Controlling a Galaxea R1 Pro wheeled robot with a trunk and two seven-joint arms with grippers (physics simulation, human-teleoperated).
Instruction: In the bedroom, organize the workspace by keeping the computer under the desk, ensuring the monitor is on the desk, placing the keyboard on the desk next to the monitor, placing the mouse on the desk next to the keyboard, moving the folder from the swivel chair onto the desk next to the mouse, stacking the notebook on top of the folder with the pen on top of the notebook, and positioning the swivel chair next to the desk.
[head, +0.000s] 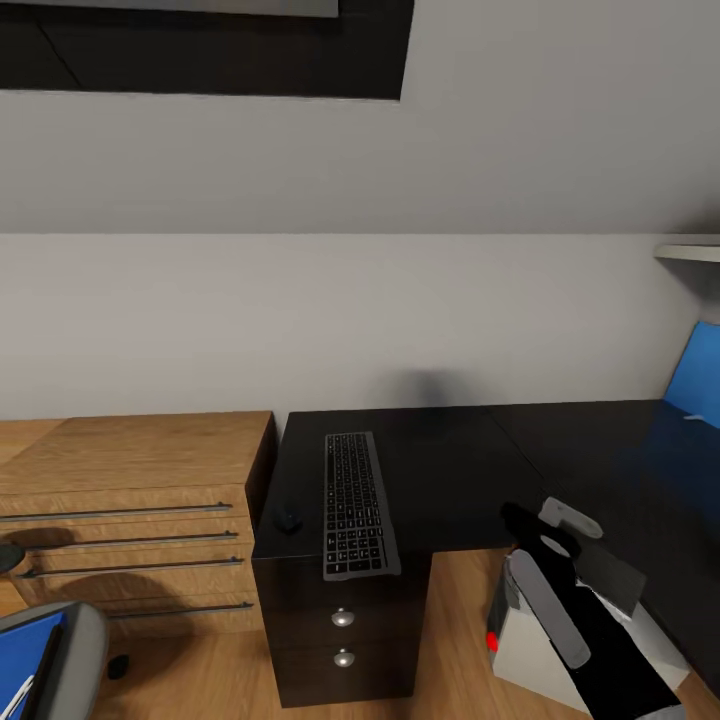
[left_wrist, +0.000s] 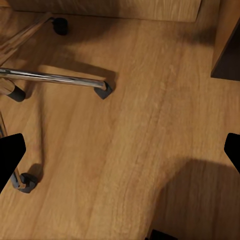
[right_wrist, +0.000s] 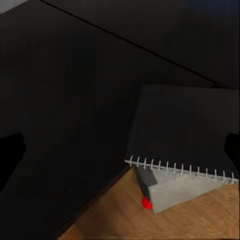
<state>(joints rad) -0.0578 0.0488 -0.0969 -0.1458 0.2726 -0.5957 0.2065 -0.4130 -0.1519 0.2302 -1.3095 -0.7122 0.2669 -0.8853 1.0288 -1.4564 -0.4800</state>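
Robot at a black desk (head: 450, 470), its right arm reaching over the desk's front edge.

The keyboard (head: 356, 503) lies lengthwise on the desk's drawer end, with the mouse (head: 290, 519) just beside it near the oak cabinet (head: 130, 470). A dark spiral-bound notebook (right_wrist: 187, 132) rests at the desk edge, overhanging the pale computer (right_wrist: 175, 195) with its red light on the floor below. The blue folder (head: 25, 655) sits on the swivel chair (head: 85, 640) seat. The right gripper (right_wrist: 120, 150) has its jaws spread wide above the notebook, holding nothing. The left gripper (left_wrist: 120, 150) is also spread wide and empty, over the wood floor (left_wrist: 135, 115) near the chair's chrome legs.
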